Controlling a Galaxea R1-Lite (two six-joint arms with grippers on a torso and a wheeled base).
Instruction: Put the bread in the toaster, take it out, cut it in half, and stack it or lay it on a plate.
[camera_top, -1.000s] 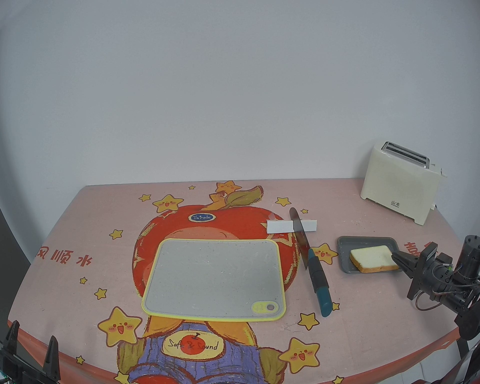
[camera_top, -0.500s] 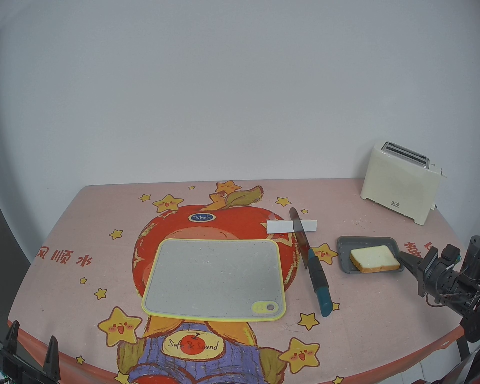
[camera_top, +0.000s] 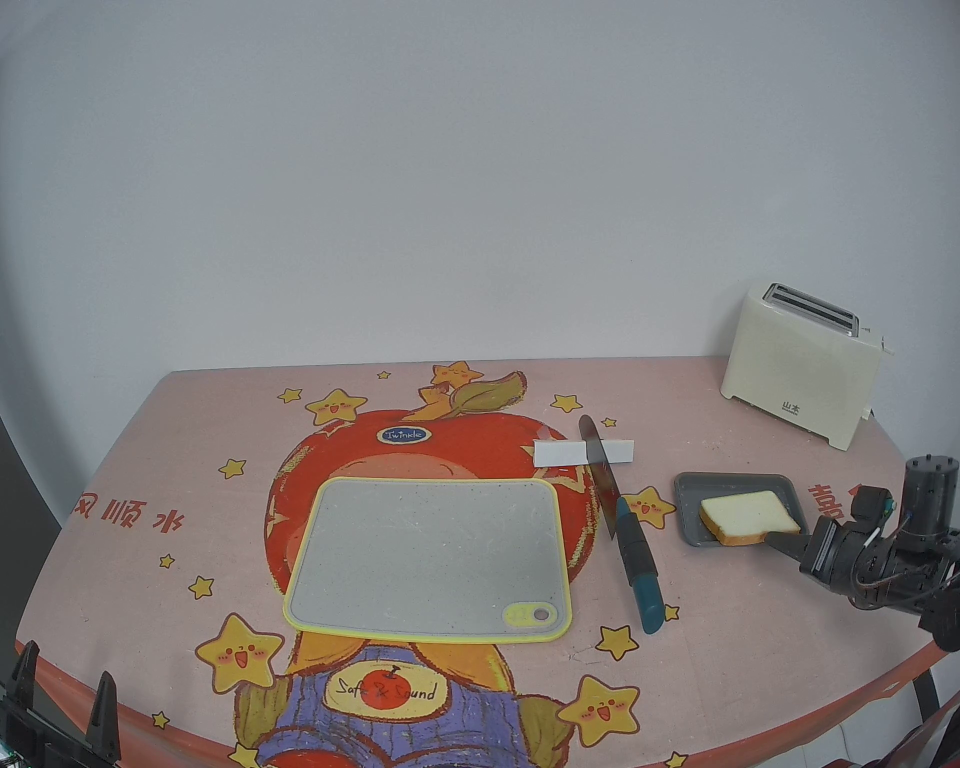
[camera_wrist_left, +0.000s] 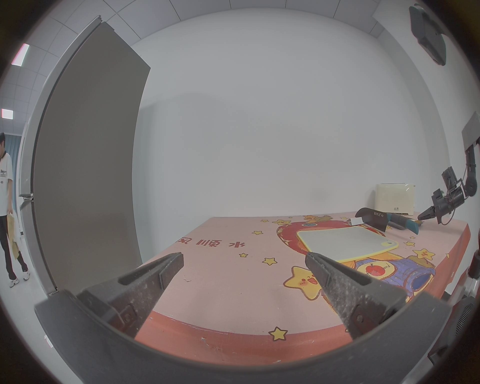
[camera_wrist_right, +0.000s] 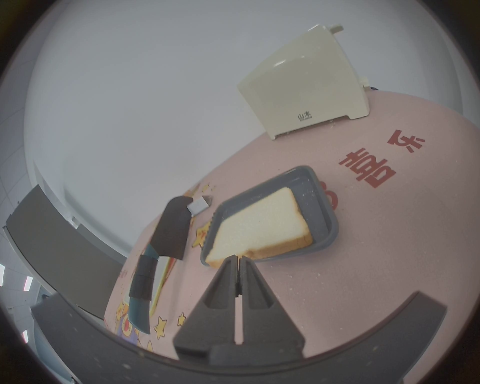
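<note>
Head view: the right gripper (camera_top: 778, 541) has lowered and closed its fingers together, empty, at the near-right rim of the grey tray (camera_top: 688, 492); the bread slice (camera_top: 748, 514) lies inside untouched, grasp still pending.

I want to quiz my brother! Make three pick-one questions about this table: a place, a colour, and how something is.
1. The toaster is: A red, B cream, C black.
2. The bread lies: A in the toaster, B on the tray, C on the floor.
3. The right fingers are: A shut, B wide open, C holding bread.
Answers: B, its shell is cream; B, the slice lies flat in the grey tray; A, the wrist view shows them pressed together.
</note>
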